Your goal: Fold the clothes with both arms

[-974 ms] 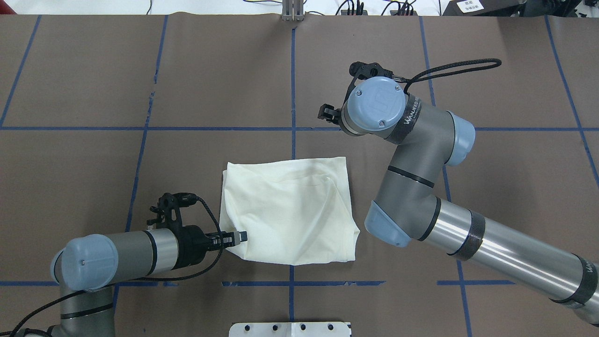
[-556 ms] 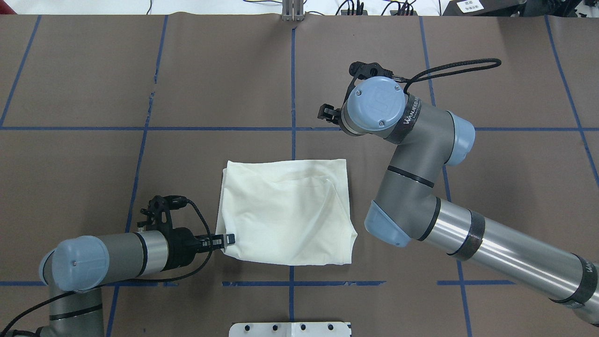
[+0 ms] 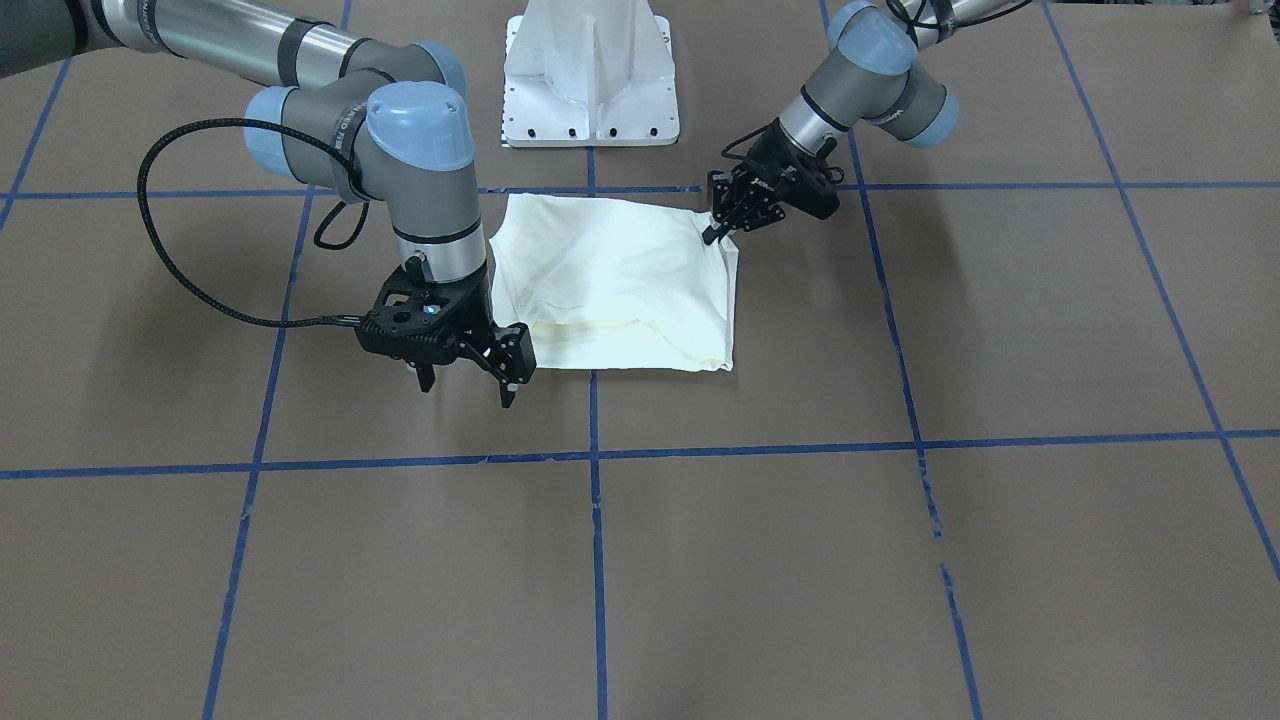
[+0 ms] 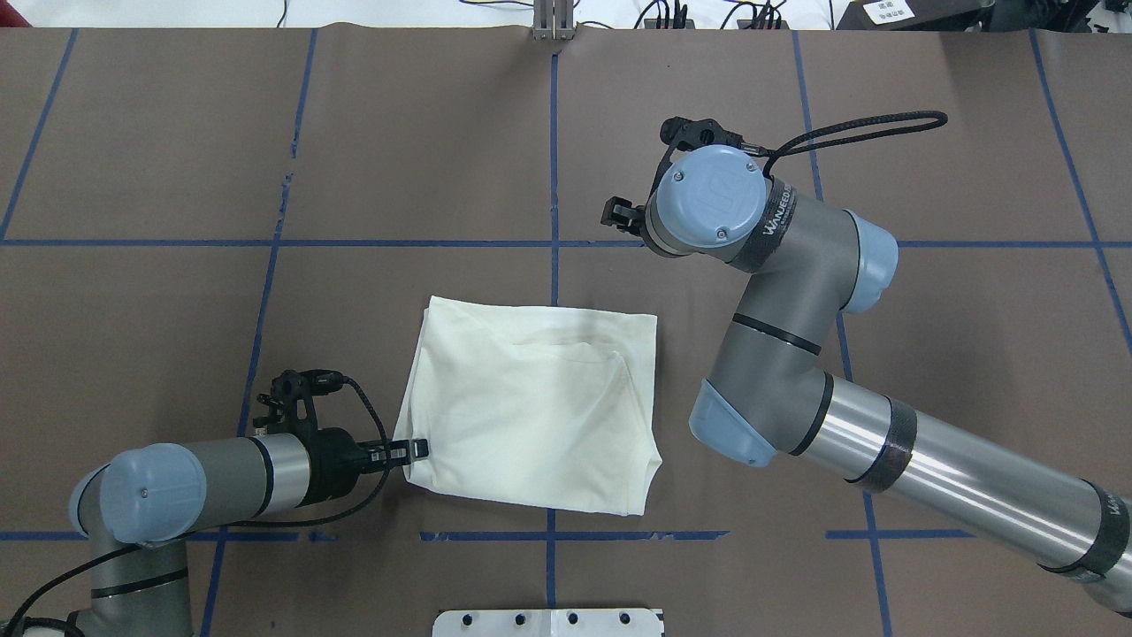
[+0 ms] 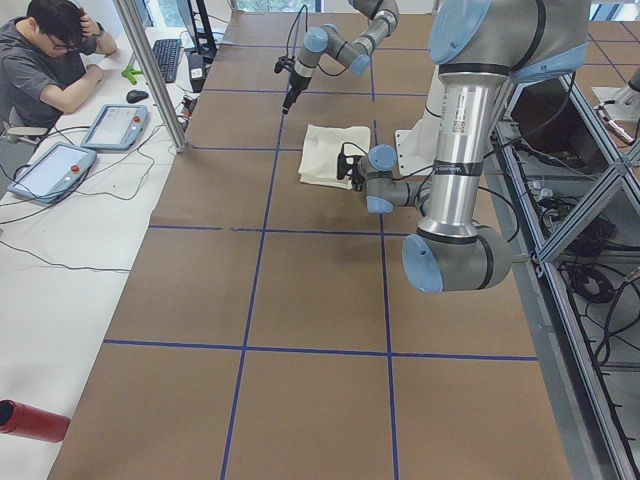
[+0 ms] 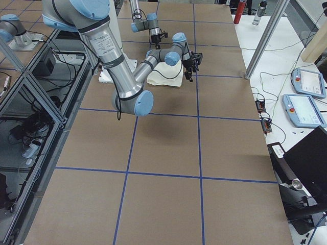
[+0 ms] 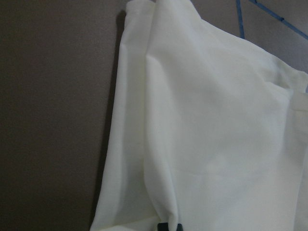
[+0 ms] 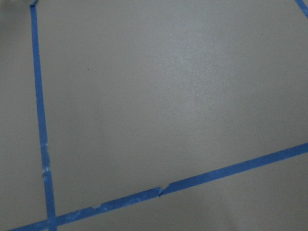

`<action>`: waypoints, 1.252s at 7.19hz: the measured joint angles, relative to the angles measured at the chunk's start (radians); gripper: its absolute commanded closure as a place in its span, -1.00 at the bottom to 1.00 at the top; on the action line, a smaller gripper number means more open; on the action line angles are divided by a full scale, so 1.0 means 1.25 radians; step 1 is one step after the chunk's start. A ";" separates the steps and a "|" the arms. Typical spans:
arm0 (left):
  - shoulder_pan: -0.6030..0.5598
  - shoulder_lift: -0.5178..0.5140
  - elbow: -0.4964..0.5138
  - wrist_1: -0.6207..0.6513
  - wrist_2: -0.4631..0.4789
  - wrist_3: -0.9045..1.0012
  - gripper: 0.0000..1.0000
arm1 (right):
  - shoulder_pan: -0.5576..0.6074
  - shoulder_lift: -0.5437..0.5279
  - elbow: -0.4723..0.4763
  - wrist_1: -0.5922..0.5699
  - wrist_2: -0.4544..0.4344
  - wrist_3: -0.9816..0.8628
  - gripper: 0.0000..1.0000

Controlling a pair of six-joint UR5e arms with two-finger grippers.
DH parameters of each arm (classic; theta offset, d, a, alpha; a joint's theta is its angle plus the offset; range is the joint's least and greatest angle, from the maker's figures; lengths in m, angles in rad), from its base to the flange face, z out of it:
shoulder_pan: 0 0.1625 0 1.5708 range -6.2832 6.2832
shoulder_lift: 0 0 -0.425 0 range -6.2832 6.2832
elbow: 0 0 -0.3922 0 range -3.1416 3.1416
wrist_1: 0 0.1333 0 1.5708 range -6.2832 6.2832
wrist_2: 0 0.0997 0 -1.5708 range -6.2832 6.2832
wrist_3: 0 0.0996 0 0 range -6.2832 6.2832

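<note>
The big brown table [image 4: 177, 133] had blue tape lines all over it. The right arm [image 4: 778, 292] was the biggest arm I could see, bent over the far side of the table. The left arm [image 4: 221, 478] lay low, close to the robot.

The cream shirt [image 4: 522, 416] sat folded in the middle of the table, near the robot's base, plain side up. It looked lumpy, with one flap lying slanted.

The left gripper [image 4: 416, 449] was pinching the shirt's near left corner. The right gripper [image 3: 467, 390] was spread wide and held nothing. It hung over bare table just past the shirt's far right corner.

I thought a tug on that one corner could drag the whole pile crooked, as nothing held the other side down. The thin cloth could also slip out of the pinch.

A black band [image 4: 778, 217] on the right arm had white letters starting "WANEE". I could not read the rest.
</note>
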 measured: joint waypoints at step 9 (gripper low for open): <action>-0.175 0.016 -0.085 0.091 -0.175 0.043 -1.00 | 0.019 -0.014 0.031 -0.007 0.060 -0.057 -1.00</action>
